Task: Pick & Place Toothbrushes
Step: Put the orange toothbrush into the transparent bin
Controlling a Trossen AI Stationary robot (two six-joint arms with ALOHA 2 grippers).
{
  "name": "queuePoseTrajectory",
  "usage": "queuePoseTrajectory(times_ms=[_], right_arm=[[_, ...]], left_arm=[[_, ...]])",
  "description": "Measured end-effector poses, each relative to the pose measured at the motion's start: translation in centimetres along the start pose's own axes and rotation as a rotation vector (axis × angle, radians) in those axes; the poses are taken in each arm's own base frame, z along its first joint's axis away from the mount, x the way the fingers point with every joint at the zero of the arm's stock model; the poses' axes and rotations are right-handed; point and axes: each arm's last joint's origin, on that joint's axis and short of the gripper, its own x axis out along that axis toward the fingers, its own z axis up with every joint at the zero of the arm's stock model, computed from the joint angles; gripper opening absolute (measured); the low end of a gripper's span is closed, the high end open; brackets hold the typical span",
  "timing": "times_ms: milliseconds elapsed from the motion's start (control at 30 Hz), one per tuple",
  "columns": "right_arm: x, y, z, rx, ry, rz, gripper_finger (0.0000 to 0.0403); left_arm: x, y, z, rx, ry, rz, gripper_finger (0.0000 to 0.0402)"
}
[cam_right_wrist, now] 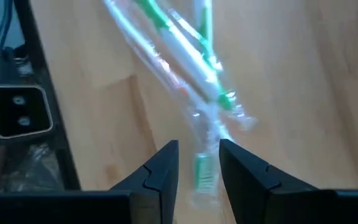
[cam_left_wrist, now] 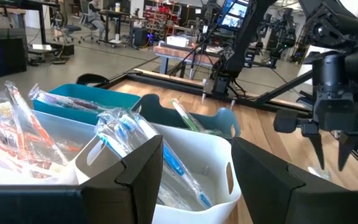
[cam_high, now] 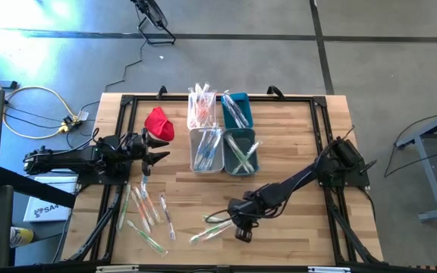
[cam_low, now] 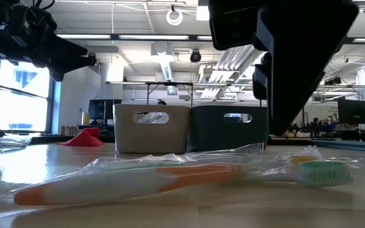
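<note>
Toothbrushes [cam_right_wrist: 185, 53] in clear wrappers, green-and-white handles, lie crossed below the right gripper's [cam_right_wrist: 197, 163] parted, empty jaws.

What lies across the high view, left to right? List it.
Left claw → crumpled red cloth → white plastic bin → teal plastic bin → right arm's base.
</note>
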Motion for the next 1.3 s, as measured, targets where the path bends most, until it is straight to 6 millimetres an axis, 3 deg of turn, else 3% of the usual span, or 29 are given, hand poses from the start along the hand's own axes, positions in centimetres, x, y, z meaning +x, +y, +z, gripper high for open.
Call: queuePoseTrajectory(times_ms=[700,1033,1300], right_arm=[[-0.33,-0.4,0.44,-0.071,-0.104,-0.1,0.0111],[-0.27,-0.3,0.05,-0.132,-0.083,-0.114,0.0179],[-0.23,-0.45,-0.38,-0.152,-0.064,-0.154,0.0177]], left_arm=[[0.0,0.02,0.0,0.034,0.0,0.008,0.0188],[0.0,0.03,-0.01,0.034,0.0,0.009,0.0188],[0.0,0.03,-0.01,0.034,0.0,0.008,0.0188]])
